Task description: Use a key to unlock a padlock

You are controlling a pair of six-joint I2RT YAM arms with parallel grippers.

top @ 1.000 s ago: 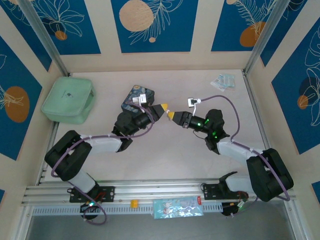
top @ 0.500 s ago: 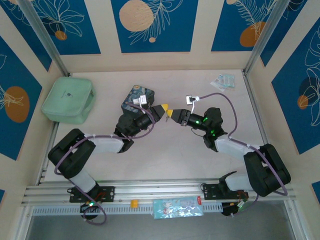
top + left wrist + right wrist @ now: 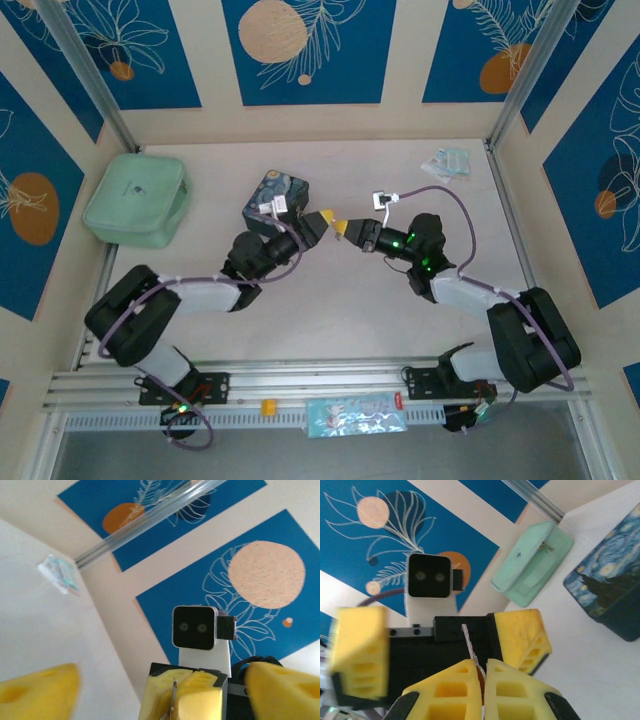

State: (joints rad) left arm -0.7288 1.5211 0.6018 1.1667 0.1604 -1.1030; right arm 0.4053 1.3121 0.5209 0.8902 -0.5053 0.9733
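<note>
Mint-green case (image 3: 136,199) lay far left on the table (image 3: 330,300); starry-night tin (image 3: 277,192) sat mid-table; 2 small packets (image 3: 446,162) rested far right.

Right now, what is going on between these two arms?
The two arms are tip to tip over the middle of the table. The right gripper is shut on a thin silvery key, whose blade sticks out toward the left gripper. The left gripper is wide open and faces the key without touching it. A starry-night tin and a mint green case lie on the table beyond, untouched.
</note>
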